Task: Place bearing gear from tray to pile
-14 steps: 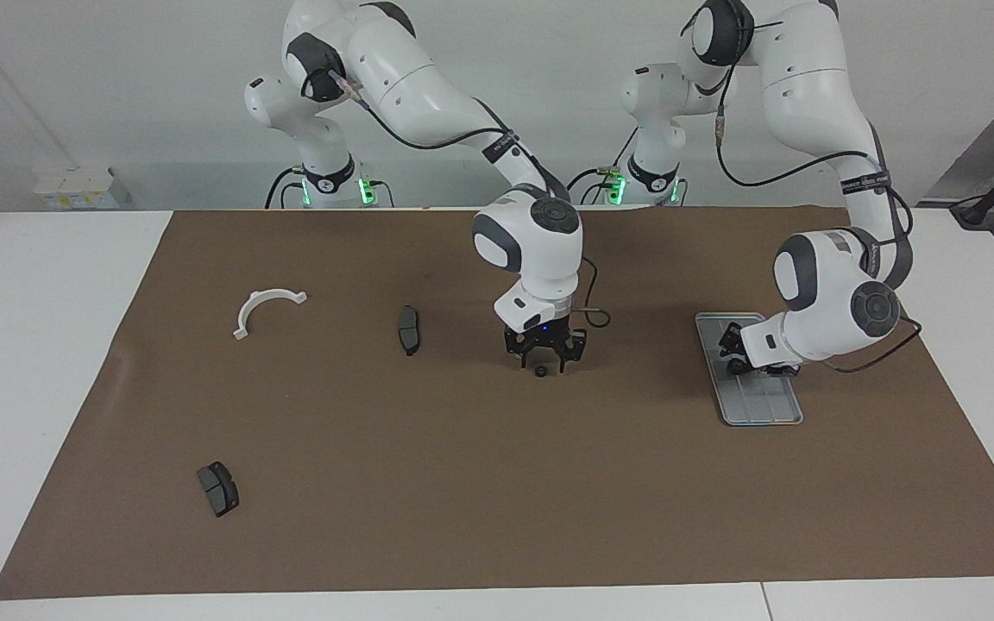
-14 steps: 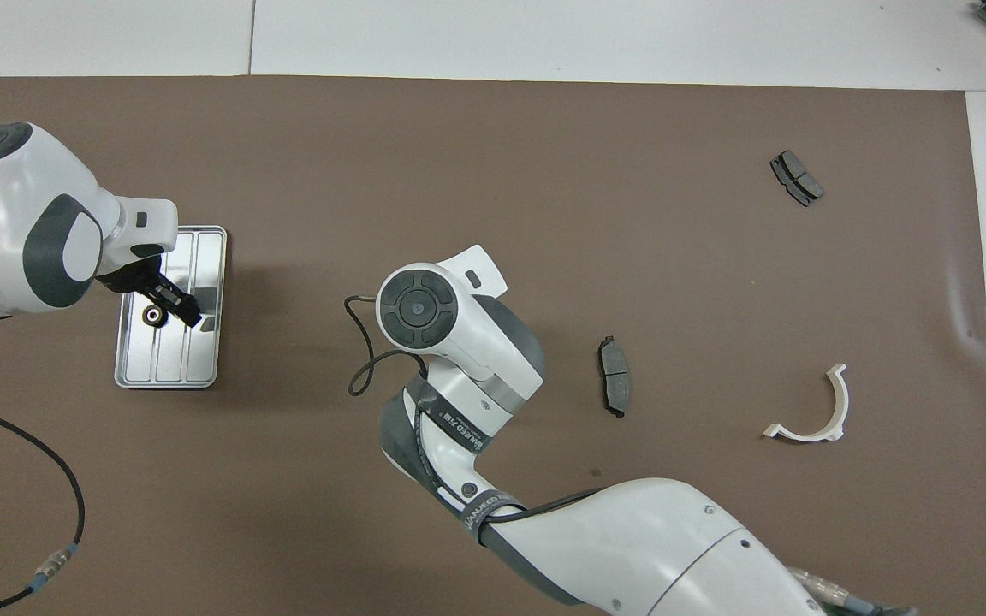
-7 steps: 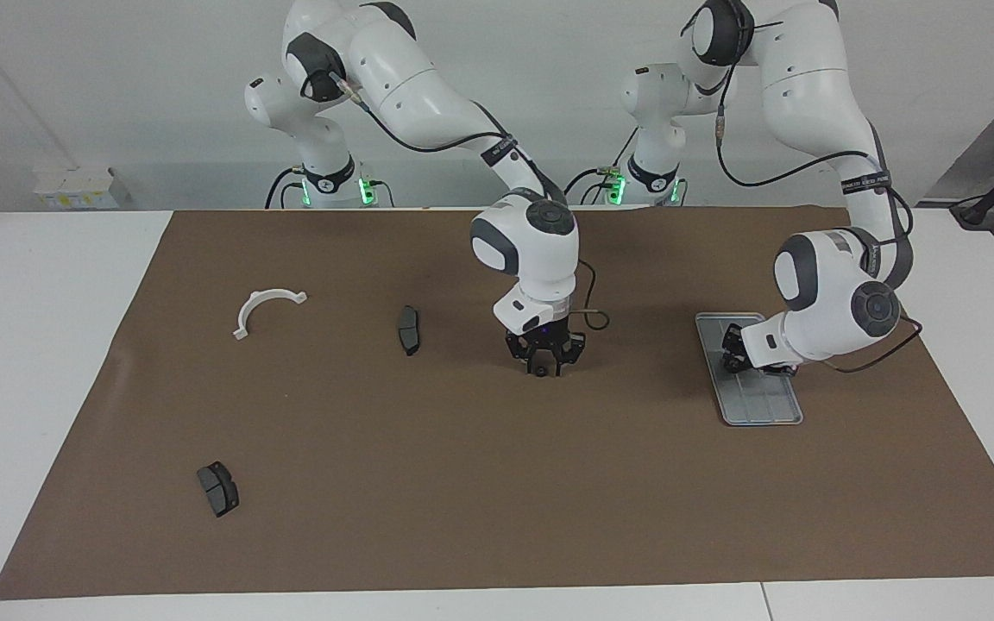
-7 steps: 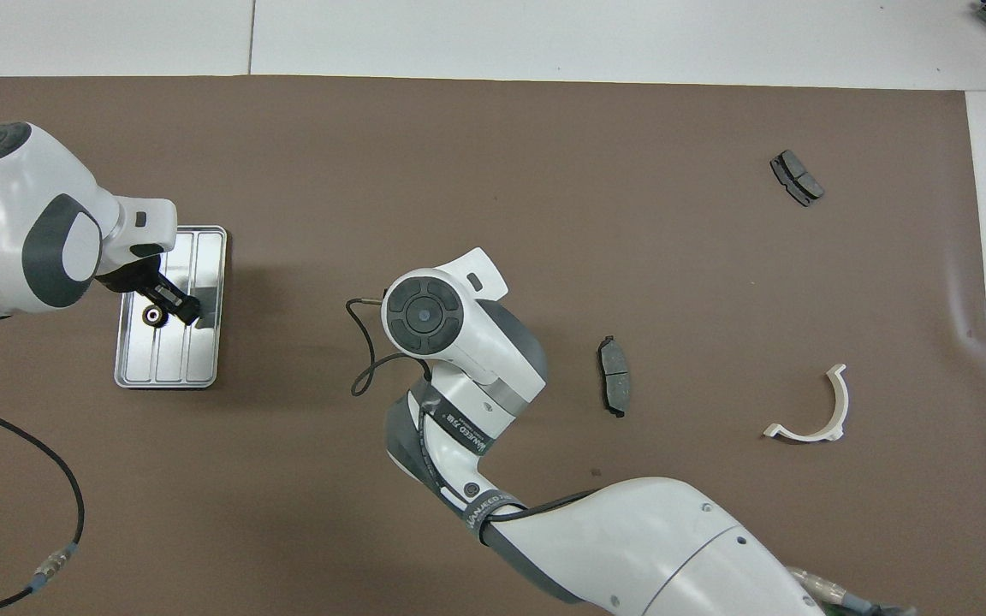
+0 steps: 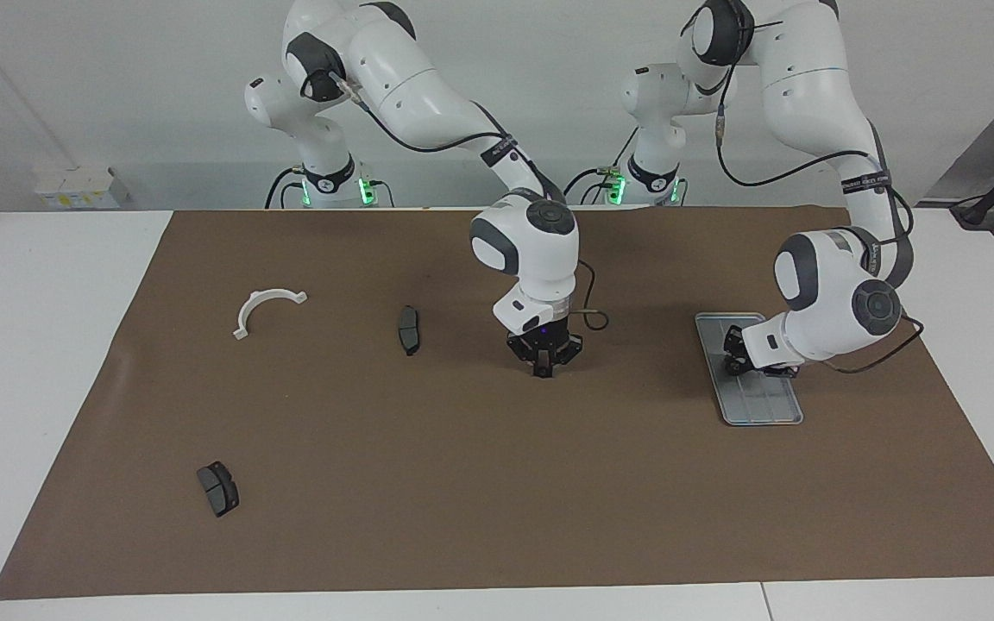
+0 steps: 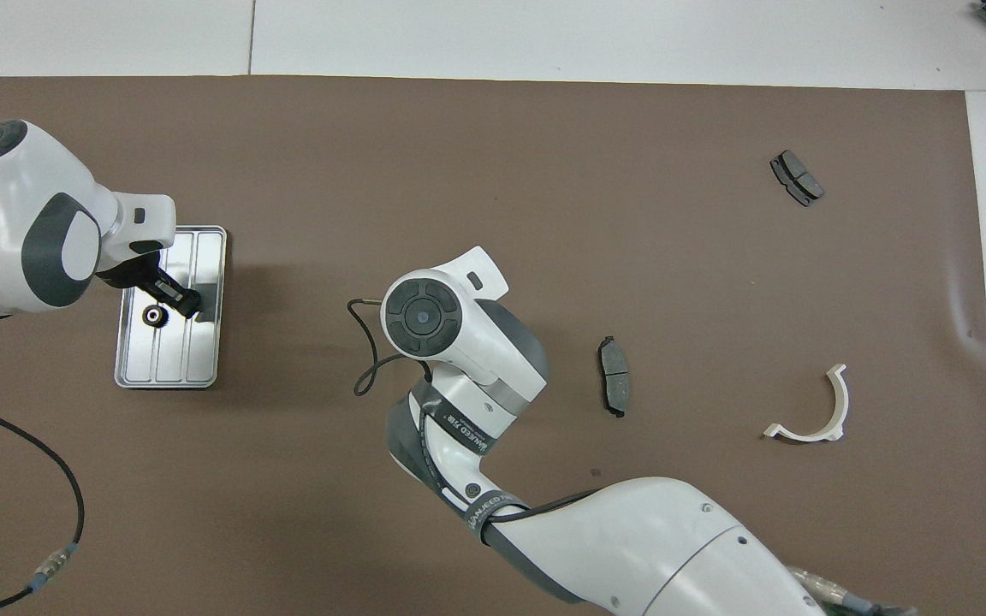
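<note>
The silver-grey grooved tray (image 5: 763, 405) lies on the brown mat toward the left arm's end; it also shows in the overhead view (image 6: 169, 370). A small black bearing gear (image 6: 153, 316) with a pale centre lies in the tray. My left gripper (image 5: 734, 360) is low over the tray, its tip (image 6: 182, 301) just beside the gear. My right gripper (image 5: 542, 366) stands straight down at the middle of the mat, shut on a small black part at mat level. In the overhead view the right wrist hides that hand.
A dark brake pad (image 5: 409, 329) lies beside the right gripper, toward the right arm's end. A white curved bracket (image 5: 266, 309) and a second brake pad (image 5: 218, 488) lie farther toward that end. A thin cable loops beside the right wrist.
My right gripper's fingers closed from wide open onto the small black part on the mat. My left gripper shifted slightly over the tray; the gear in the tray stayed put.
</note>
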You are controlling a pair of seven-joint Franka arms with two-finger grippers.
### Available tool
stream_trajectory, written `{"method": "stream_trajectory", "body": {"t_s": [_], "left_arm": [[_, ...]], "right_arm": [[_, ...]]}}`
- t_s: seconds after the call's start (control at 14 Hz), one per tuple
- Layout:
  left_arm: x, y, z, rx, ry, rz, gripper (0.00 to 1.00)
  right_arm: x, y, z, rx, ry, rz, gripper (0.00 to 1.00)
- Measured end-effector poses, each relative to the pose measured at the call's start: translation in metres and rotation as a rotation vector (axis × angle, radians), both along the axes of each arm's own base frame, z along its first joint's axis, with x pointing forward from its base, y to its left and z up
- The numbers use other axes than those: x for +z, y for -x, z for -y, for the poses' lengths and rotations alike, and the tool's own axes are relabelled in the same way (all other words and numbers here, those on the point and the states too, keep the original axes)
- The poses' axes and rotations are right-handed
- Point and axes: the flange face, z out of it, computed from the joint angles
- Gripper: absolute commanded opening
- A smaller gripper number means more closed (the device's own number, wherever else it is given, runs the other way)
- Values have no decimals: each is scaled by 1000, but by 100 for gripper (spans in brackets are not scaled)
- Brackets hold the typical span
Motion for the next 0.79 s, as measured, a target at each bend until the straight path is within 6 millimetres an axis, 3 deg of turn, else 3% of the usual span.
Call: {"method": "stream_trajectory", "body": {"t_s": [0.21,0.36,0.5,0.57,0.79], "left_arm": [[13,-9,1,31,35,37,21],[27,-18,3,92,77,67,21],[40,-25,10,191,85,83,21],[44,-27,21,247,76,84,21],[56,-26,92,378,37,74,21]], "right_arm": [[9,-7,8,-13,2,12,0],[28,-21,30,-50,9,19,0],[47,-38,73,-60,26,18,0],[53,-45,105,-54,41,12,0],[63,-49,204,-18,87,-31,0]]}}
